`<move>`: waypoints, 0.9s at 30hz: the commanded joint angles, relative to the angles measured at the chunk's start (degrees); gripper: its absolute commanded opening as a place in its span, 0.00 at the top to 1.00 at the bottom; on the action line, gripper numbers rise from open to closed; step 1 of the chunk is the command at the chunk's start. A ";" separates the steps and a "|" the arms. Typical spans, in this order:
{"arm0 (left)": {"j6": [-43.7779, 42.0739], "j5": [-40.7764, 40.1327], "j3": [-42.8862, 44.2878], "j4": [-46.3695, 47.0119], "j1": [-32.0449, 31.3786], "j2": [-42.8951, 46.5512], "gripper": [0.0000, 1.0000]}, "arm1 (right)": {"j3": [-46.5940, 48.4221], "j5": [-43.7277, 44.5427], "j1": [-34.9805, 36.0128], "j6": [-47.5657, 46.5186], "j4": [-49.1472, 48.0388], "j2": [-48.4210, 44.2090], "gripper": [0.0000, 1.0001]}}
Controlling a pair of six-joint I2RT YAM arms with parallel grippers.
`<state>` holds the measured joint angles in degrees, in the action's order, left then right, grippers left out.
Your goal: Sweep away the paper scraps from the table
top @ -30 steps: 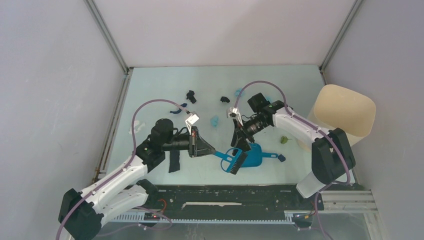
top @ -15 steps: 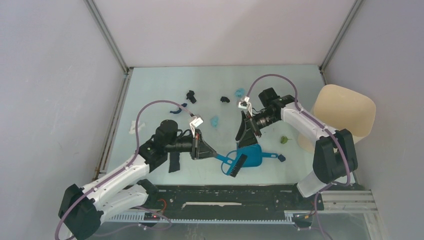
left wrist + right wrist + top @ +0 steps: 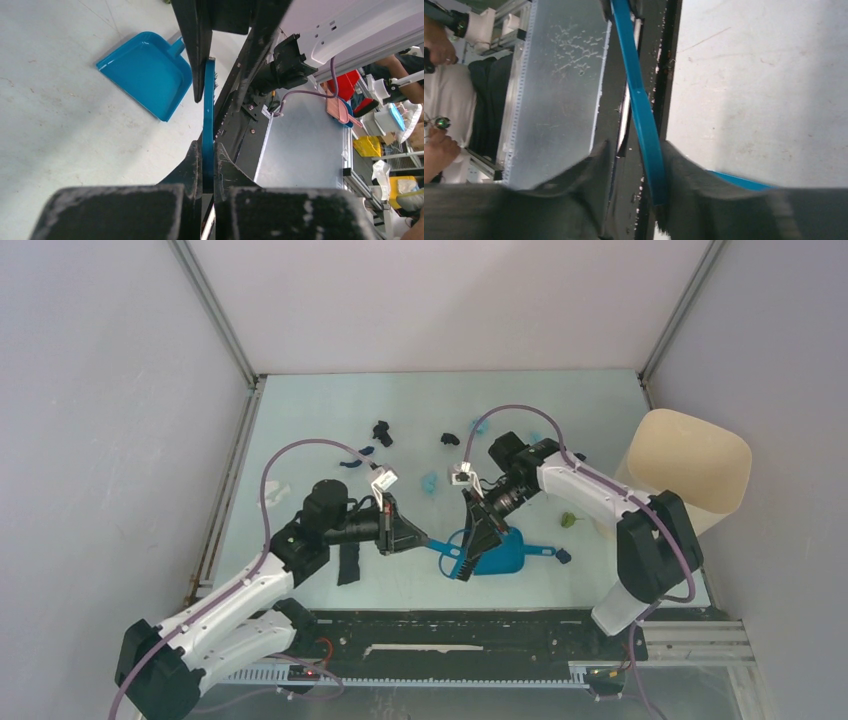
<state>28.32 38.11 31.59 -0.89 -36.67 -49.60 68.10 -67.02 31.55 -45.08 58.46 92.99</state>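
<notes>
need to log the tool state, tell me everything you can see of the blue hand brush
The blue hand brush is a slim, plastic-looking blue bar with dark bristles at its head, edge-on in both wrist views. It is held roughly level, well above the table, head near the blue dustpan. The left gripper is shut on its handle end. The right gripper straddles the head end, jaws open: the bar rests against one finger, a gap to the other. The bristles are clear of the table.
</notes>
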 commanded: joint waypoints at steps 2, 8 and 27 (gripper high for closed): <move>0.42 1.21 0.02 3.35 1.29 0.38 1.00 | 3.64 1.68 0.17 -8.53 5.60 1.41 0.74; -4.79 8.08 3.41 -4.07 0.95 -1.76 0.65 | 8.77 2.84 1.70 -16.97 17.69 6.72 1.00; -12.28 6.78 5.37 -13.31 -2.18 -1.99 0.71 | 10.89 6.38 4.15 -17.28 20.10 9.67 1.00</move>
<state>17.96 44.75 35.31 -13.43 -38.26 -53.30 76.66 -60.36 36.27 -60.75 76.99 102.13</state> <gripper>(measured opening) 0.265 0.106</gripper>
